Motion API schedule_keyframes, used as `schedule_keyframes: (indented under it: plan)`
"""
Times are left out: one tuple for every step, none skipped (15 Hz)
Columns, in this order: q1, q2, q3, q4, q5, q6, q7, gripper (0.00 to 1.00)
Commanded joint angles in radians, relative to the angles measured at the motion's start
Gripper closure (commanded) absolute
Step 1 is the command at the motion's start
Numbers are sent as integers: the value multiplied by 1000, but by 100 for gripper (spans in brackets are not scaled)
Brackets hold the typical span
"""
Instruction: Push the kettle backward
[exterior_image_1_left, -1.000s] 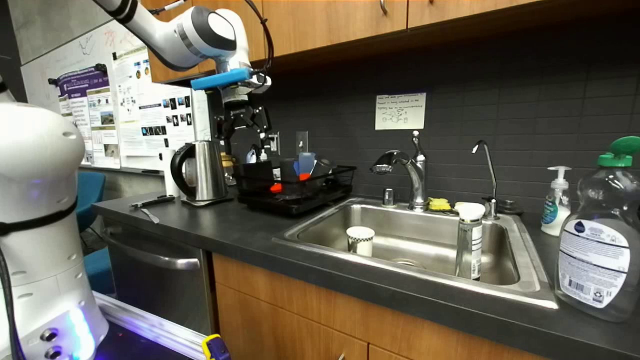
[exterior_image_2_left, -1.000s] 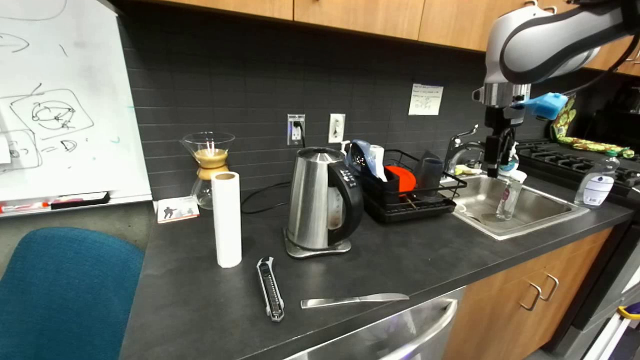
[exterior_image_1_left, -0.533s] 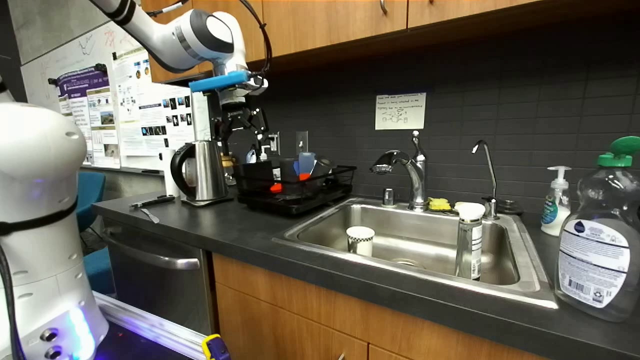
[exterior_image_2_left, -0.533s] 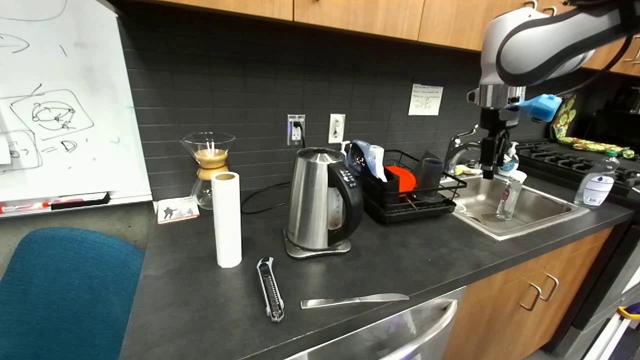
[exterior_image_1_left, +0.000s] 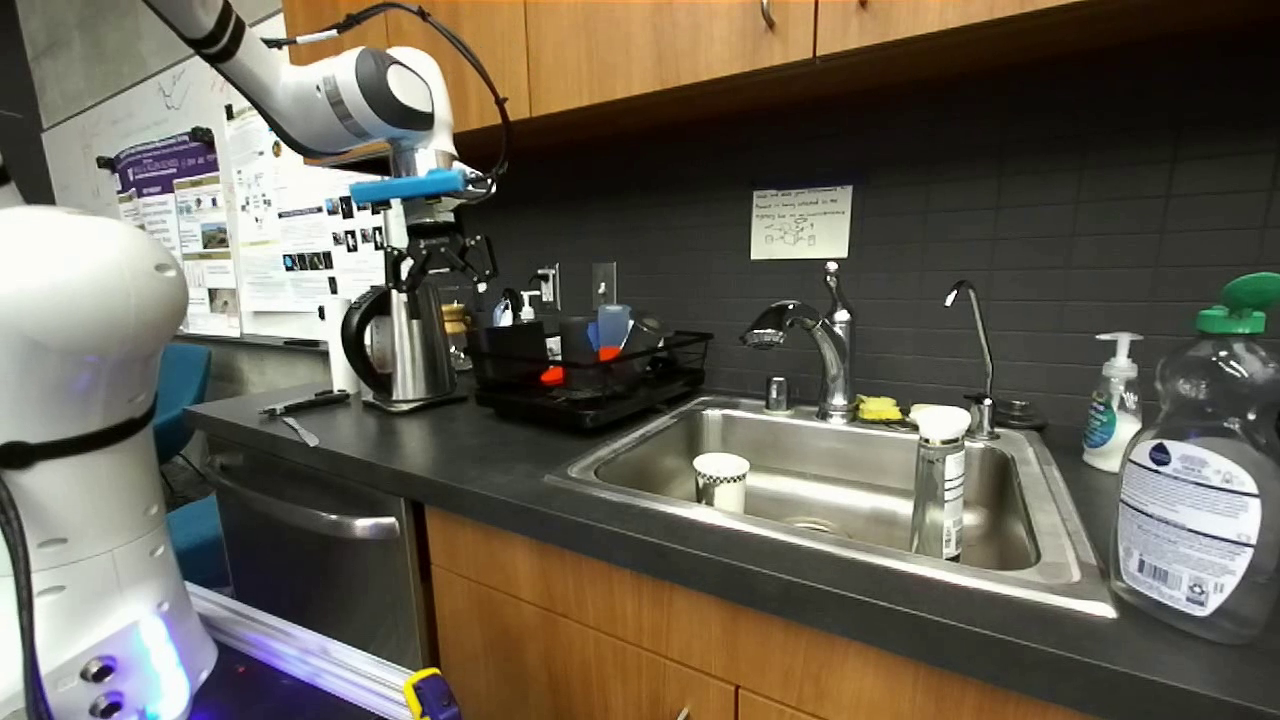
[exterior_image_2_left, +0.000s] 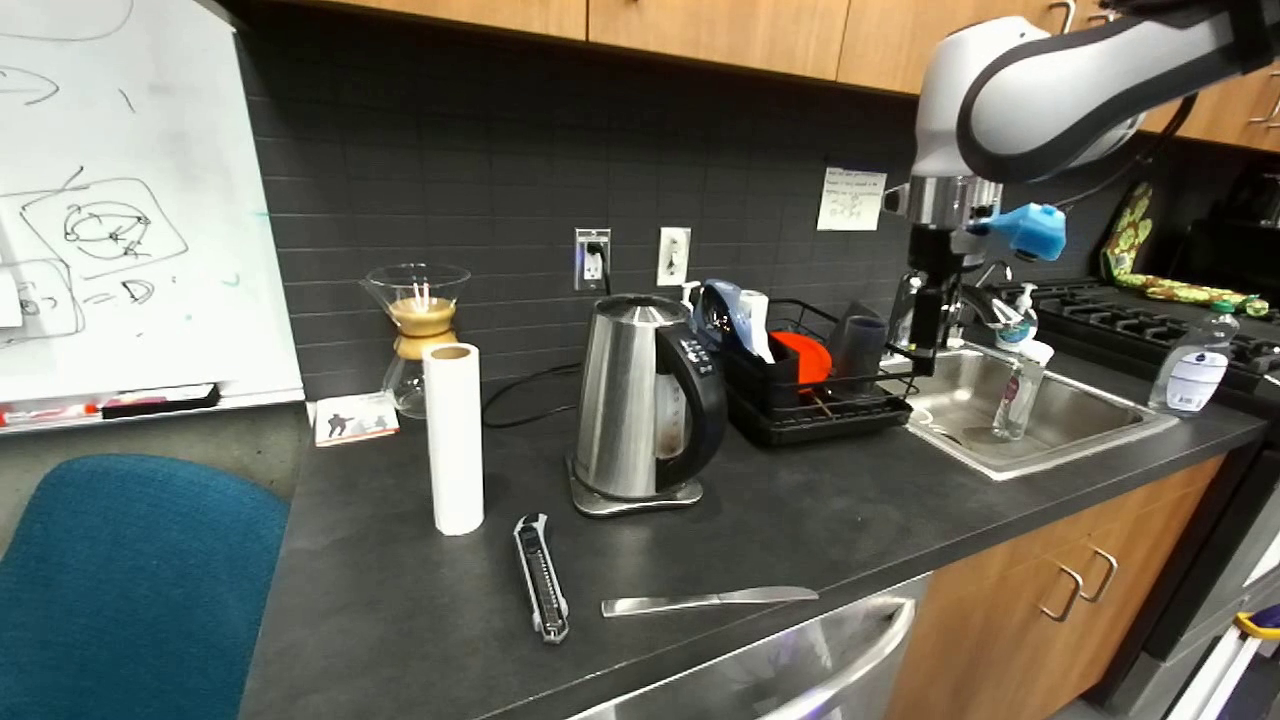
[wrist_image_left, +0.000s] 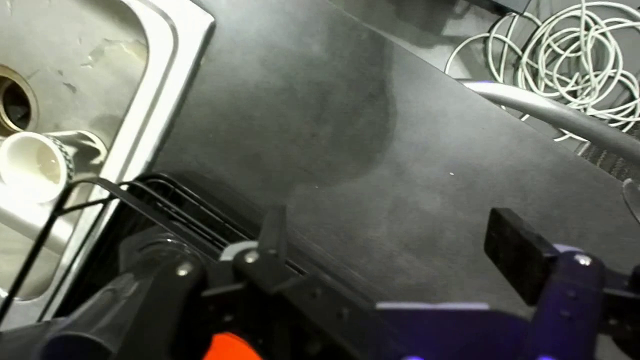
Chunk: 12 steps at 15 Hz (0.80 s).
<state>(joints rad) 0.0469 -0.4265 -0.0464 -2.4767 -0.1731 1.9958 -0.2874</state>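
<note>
The kettle (exterior_image_1_left: 425, 345) is shiny steel with a dark loop handle. It stands upright on its base on the counter, and it also shows in an exterior view (exterior_image_2_left: 625, 410). My gripper (exterior_image_1_left: 442, 287) is open with nothing between its fingers. It is in the air and overlaps the kettle's top in that view. In an exterior view the gripper (exterior_image_2_left: 925, 360) is well to the kettle's right, by the right end of the dish rack, apart from the kettle. In the wrist view the open fingers (wrist_image_left: 390, 230) are above dark counter. The kettle is out of the wrist view.
The black dish rack (exterior_image_2_left: 820, 432) with dishes stands beside the kettle, with the sink (exterior_image_1_left: 1060, 575) past it. A white paper roll (exterior_image_2_left: 455, 440), a glass carafe (exterior_image_2_left: 420, 330), a box cutter (exterior_image_2_left: 541, 580) and a table knife (exterior_image_2_left: 710, 600) are near the kettle.
My gripper has moved left and lower in both exterior views, towards the kettle's side. It stays open. The kettle has not moved.
</note>
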Motion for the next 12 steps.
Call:
schedule_keyframes:
  plan:
    - [40, 38, 39, -3, 56, 50, 22, 0]
    - [49, 43, 51, -5, 70, 57, 30, 0]
    - [57, 48, 65, -10, 78, 69, 41, 0]
    - [68, 52, 77, -16, 95, 80, 50, 0]
    - [78, 58, 91, -21, 109, 91, 69, 0]
    - [85, 63, 107, -27, 120, 101, 91, 0]
    - [97, 70, 121, -35, 132, 115, 99, 0]
    - [103, 78, 138, -45, 128, 131, 116, 0]
    - [112, 86, 152, -56, 130, 151, 124, 0]
    - [122, 98, 164, -65, 133, 175, 131, 0]
    - [130, 110, 179, -72, 133, 192, 148, 0]
    - [135, 127, 198, -77, 123, 214, 176, 0]
